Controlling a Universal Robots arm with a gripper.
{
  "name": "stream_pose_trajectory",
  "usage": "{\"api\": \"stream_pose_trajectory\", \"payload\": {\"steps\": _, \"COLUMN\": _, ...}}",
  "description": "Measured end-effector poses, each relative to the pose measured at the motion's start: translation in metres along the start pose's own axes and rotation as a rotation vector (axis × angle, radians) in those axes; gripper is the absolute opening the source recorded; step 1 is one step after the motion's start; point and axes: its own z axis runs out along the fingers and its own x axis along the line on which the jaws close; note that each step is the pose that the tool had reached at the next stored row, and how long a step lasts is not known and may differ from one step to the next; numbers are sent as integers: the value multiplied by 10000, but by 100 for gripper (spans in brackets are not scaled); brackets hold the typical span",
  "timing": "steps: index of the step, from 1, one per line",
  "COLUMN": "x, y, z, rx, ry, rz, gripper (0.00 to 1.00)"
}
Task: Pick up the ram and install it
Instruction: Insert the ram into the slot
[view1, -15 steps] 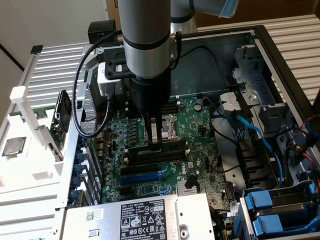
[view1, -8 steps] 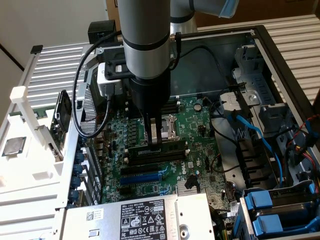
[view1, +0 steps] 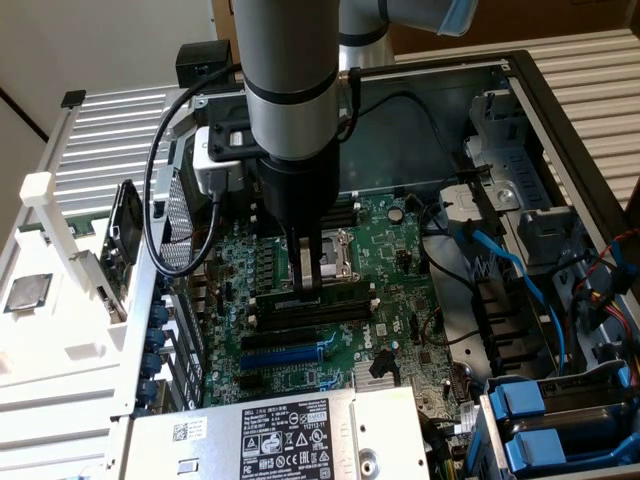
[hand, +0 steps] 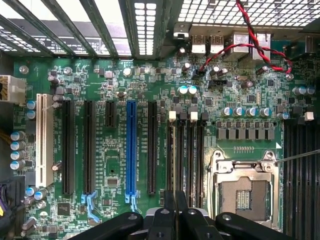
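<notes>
- The gripper (view1: 308, 272) is pointing straight down, its jaws pinching narrowly on what looks like the ram (view1: 340, 299) at mid-length
- The ram is lying directly under the fingertips – long axis running along the black memory slots (hand: 194, 150), beside the processor socket (hand: 245, 192)

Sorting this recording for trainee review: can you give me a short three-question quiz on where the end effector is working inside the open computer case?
1. Multiple choice: the end effector is lowered over which part? A) the power supply B) the motherboard, at the memory slots C) the blue drive caddies
2. True or false: a square silver chip lies outside the case, on the exterior view's left.
3. Short answer: what colour is the long expansion slot flanked by black ones?

Key: 1 B; 2 true; 3 blue.
</notes>
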Motion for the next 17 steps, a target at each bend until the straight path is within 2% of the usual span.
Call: {"api": "stream_pose_trajectory", "payload": {"steps": 17, "x": 7, "y": 9, "z": 23, "rx": 6, "ry": -60, "rz": 107, "gripper": 12}}
